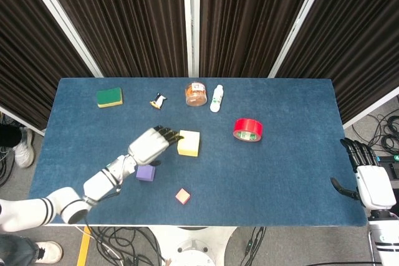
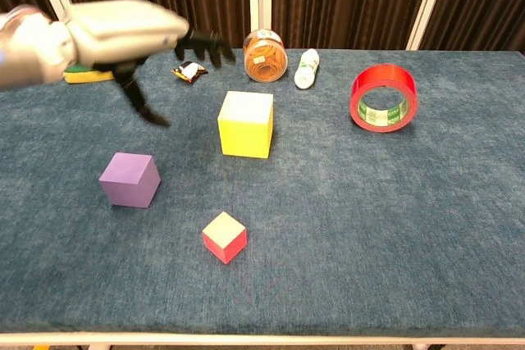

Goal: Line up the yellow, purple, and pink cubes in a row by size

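Note:
The big yellow cube point(image 1: 188, 142) point(image 2: 245, 124) stands alone near the table's middle. The mid-sized purple cube point(image 1: 145, 173) point(image 2: 130, 179) lies to its front left. The small pink cube point(image 1: 182, 196) point(image 2: 225, 236) with a pale top sits nearest the front edge. My left hand point(image 1: 151, 144) point(image 2: 135, 29) hovers open above the table, left of the yellow cube, fingers spread and holding nothing. My right hand point(image 1: 365, 175) hangs off the table's right edge, fingers apart, and is outside the chest view.
Along the back stand a green sponge point(image 1: 110, 96), a small snack packet point(image 1: 158, 99) point(image 2: 189, 71), an orange-lidded jar point(image 1: 196, 93) point(image 2: 265, 53) and a white bottle point(image 1: 216, 98) point(image 2: 307, 68). A red tape roll point(image 1: 247, 129) point(image 2: 383, 98) stands right of the yellow cube.

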You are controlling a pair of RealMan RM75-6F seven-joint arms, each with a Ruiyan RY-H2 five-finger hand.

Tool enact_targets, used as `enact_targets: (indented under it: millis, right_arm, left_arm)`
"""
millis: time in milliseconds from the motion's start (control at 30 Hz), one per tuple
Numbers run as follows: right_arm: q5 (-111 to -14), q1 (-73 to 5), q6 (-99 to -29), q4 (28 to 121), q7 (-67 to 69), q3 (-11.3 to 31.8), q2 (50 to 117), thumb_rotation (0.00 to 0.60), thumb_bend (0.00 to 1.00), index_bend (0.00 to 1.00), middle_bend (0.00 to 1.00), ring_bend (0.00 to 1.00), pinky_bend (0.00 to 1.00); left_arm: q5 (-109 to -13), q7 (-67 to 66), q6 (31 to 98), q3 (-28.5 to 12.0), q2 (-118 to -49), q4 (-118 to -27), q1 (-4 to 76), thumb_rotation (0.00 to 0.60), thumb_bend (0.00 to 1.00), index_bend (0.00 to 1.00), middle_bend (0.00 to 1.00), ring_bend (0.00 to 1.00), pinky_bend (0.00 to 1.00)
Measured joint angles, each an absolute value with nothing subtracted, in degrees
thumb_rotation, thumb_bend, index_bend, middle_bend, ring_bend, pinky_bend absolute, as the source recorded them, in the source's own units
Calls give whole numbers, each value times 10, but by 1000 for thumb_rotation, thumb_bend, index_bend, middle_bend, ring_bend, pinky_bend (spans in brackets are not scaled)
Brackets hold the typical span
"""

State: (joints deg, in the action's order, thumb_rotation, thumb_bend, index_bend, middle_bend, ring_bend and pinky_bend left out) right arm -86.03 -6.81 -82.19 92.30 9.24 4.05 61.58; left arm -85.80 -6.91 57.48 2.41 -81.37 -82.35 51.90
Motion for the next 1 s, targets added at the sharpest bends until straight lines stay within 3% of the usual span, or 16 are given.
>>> enact_targets:
  millis: [200,333,567,1000]
  right_arm:
    - [-858,-63,-827,934,81,39,611,600,165,0,54,0,0]
    - [-856,-60,-830,941,73,39,609,600,164,0,54,0,0]
    - [-855,-60,-830,951,62,40,609,600,165,0,54,0,0]
    - [-854,-62,-829,966,42,42,609,600,164,0,54,0,0]
  left_arm:
    - [-997,12,616,95,-810,-717,501,600,128,247,295,250,335]
    - [-1041,16,641,120,-798,-698,493,600,139,247,287,247,329]
    - [-1066,21,644,139,-786,-684,483,600,149,278,234,193,293]
    - [-1105,20,673,142,-852,-575,469,600,149,287,225,185,291]
